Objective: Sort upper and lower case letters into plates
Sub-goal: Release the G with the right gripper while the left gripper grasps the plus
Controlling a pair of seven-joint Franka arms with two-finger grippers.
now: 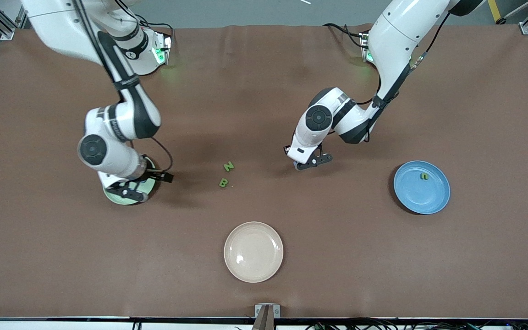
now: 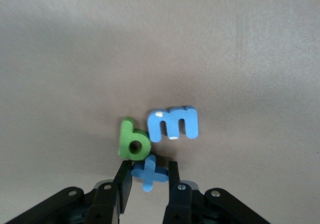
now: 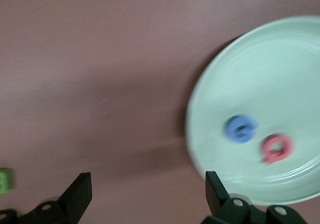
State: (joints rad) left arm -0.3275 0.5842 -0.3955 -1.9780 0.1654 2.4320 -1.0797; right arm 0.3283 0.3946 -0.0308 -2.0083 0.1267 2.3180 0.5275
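My left gripper (image 2: 149,178) is shut on a small blue letter t (image 2: 149,172) low over the brown table; in the front view it (image 1: 307,163) is near the table's middle. A green b (image 2: 133,140) and a blue m (image 2: 174,124) lie right beside the t. My right gripper (image 3: 147,194) stands open with nothing in it by the rim of the pale green plate (image 3: 260,74), which holds a blue letter (image 3: 241,128) and a pink letter (image 3: 276,148). The right hand hides most of that plate (image 1: 150,185) in the front view. The blue plate (image 1: 422,192) holds one green letter (image 1: 424,176).
Between the two grippers a green N (image 1: 228,166) and a green B (image 1: 223,182) lie on the table. A cream-beige plate (image 1: 253,251) sits nearer to the front camera, with nothing on it. A brown mat covers the table.
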